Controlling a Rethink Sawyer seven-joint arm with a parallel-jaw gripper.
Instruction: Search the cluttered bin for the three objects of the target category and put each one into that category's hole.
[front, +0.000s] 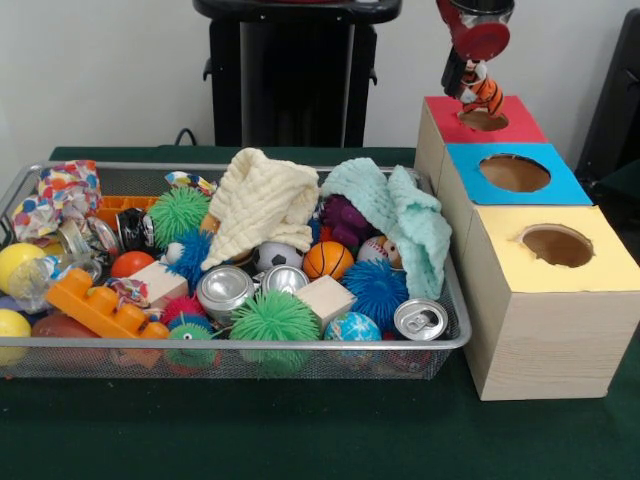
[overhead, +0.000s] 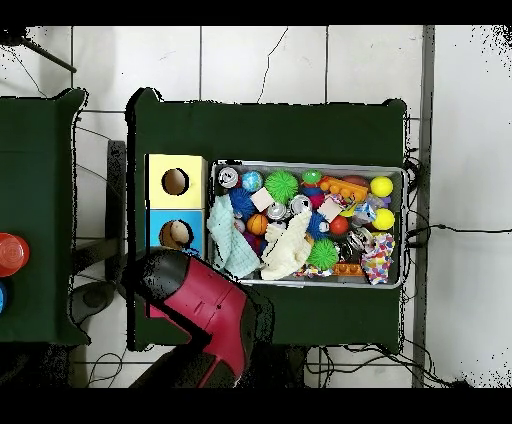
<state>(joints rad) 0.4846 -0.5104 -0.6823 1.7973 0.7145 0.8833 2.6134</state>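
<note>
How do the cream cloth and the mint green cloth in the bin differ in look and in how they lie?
The cream cloth is pale yellow-white with a waffle weave; the mint green cloth is fuzzy. The cream cloth lies heaped near the bin's middle, over balls and a can; the mint green cloth drapes toward the boxes' end, its tip beside the blue spiky ball. Both lie crumpled on top of the clutter.

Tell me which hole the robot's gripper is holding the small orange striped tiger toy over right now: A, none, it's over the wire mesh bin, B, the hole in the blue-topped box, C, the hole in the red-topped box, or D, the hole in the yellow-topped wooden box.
C: in the front view the gripper holds the small orange striped tiger toy just above the hole in the red-topped box, at the far end of the row.
</note>
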